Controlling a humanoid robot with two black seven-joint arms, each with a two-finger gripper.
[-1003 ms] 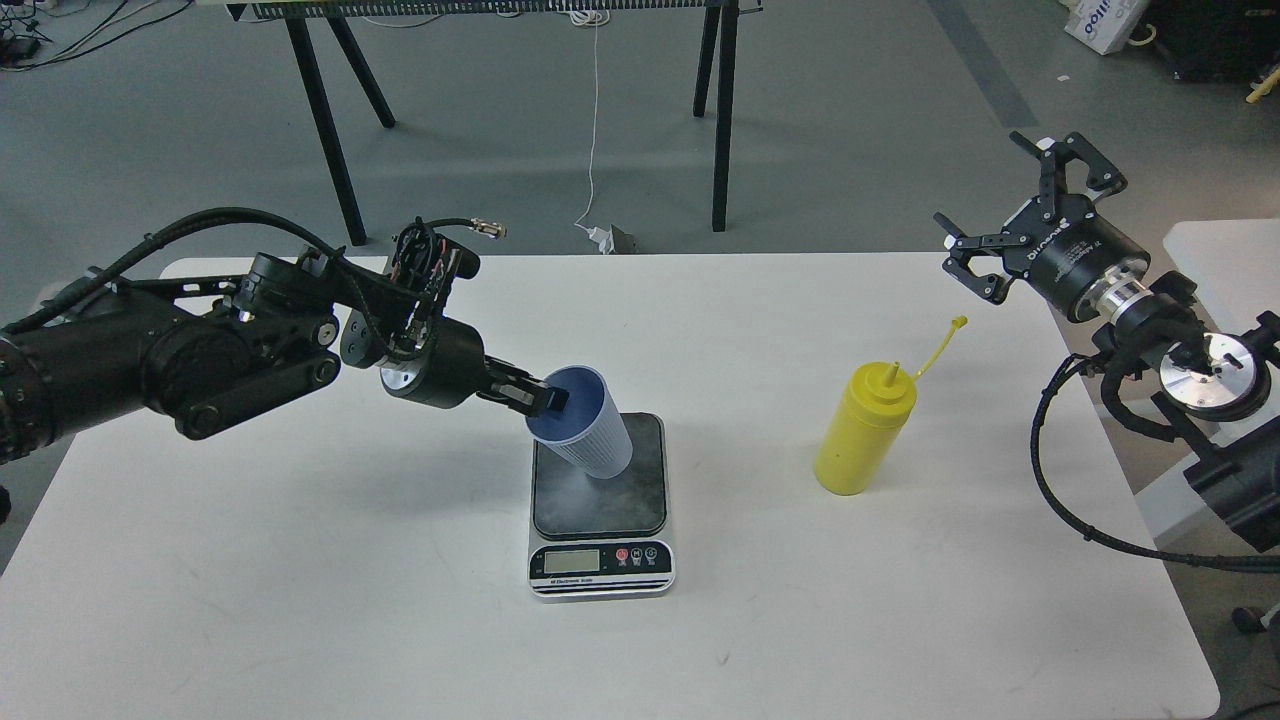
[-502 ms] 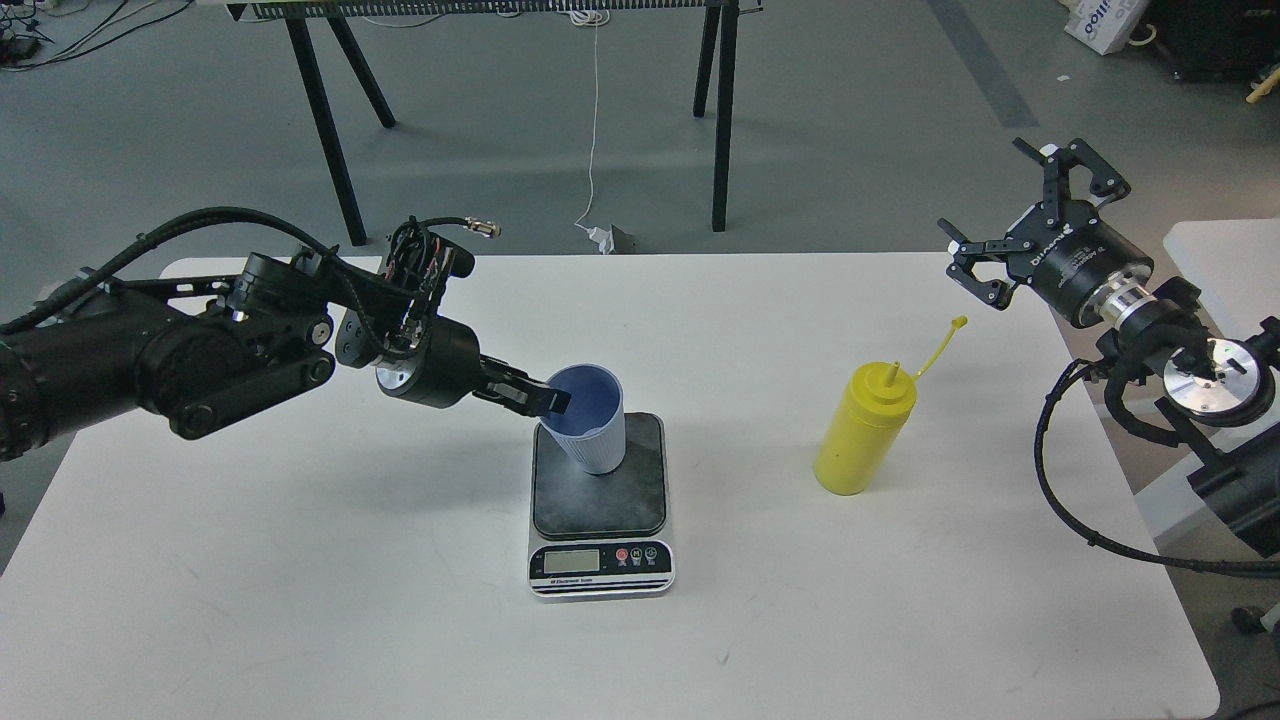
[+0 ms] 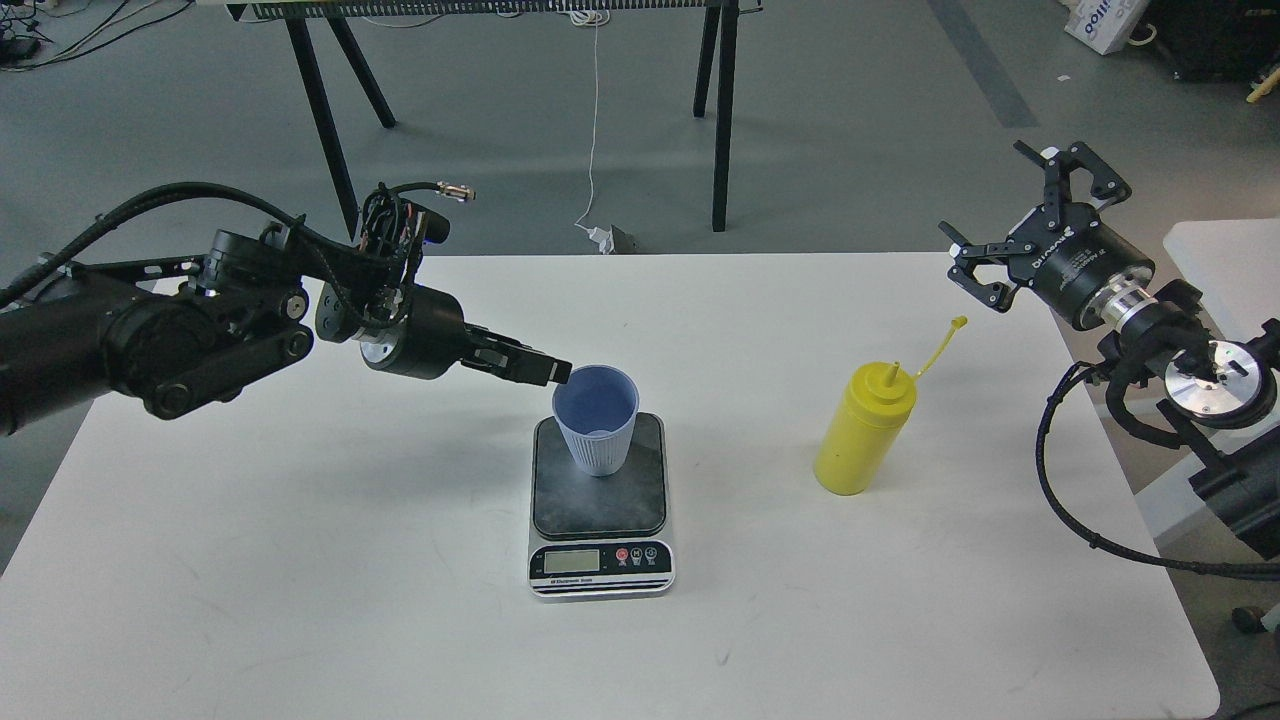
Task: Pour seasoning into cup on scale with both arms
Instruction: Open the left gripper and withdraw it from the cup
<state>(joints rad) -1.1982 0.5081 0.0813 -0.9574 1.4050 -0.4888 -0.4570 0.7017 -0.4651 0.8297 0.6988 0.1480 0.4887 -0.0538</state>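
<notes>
The light blue ribbed cup (image 3: 596,420) stands upright on the dark platform of the scale (image 3: 600,500), near its back edge. My left gripper (image 3: 553,374) hovers just left of the cup's rim, at rim height; its two dark fingers overlap, so I cannot tell whether they are open. The cup stands on its own. The yellow seasoning bottle (image 3: 865,430) stands upright on the white table (image 3: 300,560), right of the scale, its cap strap sticking up to the right. My right gripper (image 3: 1000,215) is open and empty, above the table's back right corner, well apart from the bottle.
The scale's silver front with display and buttons (image 3: 600,563) faces me. Black legs of another table (image 3: 722,120) stand on the floor behind. A second white surface (image 3: 1225,260) sits at the far right, beside my right arm's cables.
The cup went from tilted in my left gripper's grip to upright on the scale. My left gripper has come off its rim and drawn back up and to the left. My right gripper barely moved.
</notes>
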